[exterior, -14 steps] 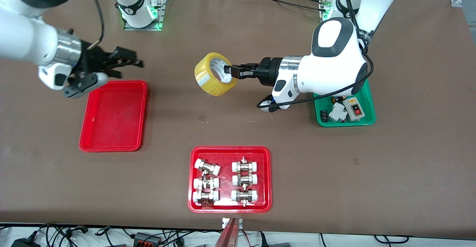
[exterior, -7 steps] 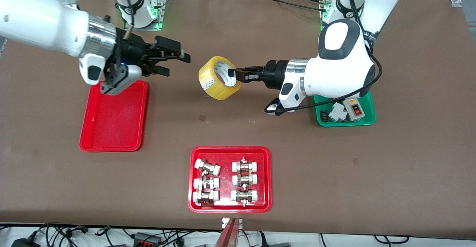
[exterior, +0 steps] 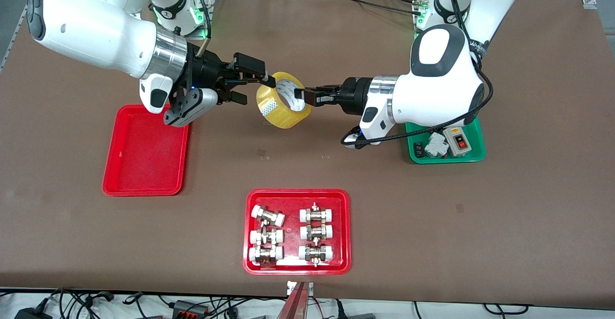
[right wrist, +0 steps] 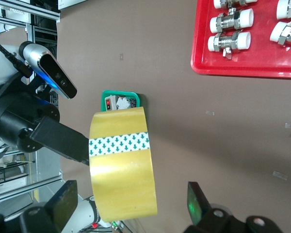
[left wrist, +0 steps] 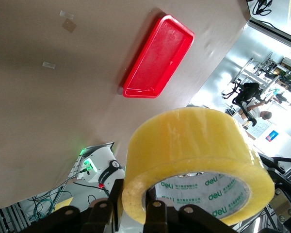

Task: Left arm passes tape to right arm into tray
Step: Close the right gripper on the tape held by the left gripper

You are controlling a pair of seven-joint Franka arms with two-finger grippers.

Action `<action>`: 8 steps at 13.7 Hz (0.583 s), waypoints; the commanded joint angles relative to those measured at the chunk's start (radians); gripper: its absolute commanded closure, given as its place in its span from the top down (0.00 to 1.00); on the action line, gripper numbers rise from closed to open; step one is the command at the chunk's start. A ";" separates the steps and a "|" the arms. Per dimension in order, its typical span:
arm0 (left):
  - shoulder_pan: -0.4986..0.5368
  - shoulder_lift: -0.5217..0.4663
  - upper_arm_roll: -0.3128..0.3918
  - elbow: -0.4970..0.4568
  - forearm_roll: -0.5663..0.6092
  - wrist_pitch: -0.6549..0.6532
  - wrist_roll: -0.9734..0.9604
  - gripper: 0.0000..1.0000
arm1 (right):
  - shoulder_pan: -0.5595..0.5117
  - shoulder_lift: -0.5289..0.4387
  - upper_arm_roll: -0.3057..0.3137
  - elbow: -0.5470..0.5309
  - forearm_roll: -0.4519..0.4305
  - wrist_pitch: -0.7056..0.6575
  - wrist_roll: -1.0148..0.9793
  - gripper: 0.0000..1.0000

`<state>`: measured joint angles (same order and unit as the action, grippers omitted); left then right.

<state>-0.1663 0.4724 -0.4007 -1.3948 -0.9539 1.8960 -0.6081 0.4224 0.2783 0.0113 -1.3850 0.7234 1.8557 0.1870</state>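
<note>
The yellow tape (exterior: 278,109) hangs in the air over the middle of the table. My left gripper (exterior: 301,93) is shut on its wall, one finger inside the core and one outside, as the left wrist view shows with the tape (left wrist: 194,141) and the left gripper (left wrist: 133,209). My right gripper (exterior: 254,87) is open, its fingers straddling the tape's rim on the side toward the right arm's end; in the right wrist view the tape (right wrist: 122,165) sits between the right gripper (right wrist: 131,204) fingers with gaps on both sides. The plain red tray (exterior: 144,160) lies empty under the right arm.
A red tray with white-capped metal fittings (exterior: 250,199) lies near the front edge. A green tray (exterior: 480,153) with switch parts sits under the left arm's elbow. Bare brown table lies between the trays.
My right arm has swung from over the plain red tray to the tape, its open fingers now around the rim. The left gripper has held the tape nearly still.
</note>
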 commanded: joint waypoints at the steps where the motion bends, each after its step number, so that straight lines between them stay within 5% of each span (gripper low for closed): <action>1: -0.002 -0.003 -0.001 0.019 -0.019 -0.017 -0.005 0.00 | 0.024 0.028 -0.007 0.030 0.022 0.011 0.015 1.00; 8: -0.001 -0.003 -0.001 0.019 -0.017 -0.017 -0.004 0.00 | 0.039 0.027 -0.008 0.030 0.028 0.023 0.003 1.00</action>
<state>-0.1676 0.4724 -0.4009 -1.3948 -0.9539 1.8948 -0.6081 0.4516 0.2939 0.0116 -1.3823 0.7331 1.8770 0.1870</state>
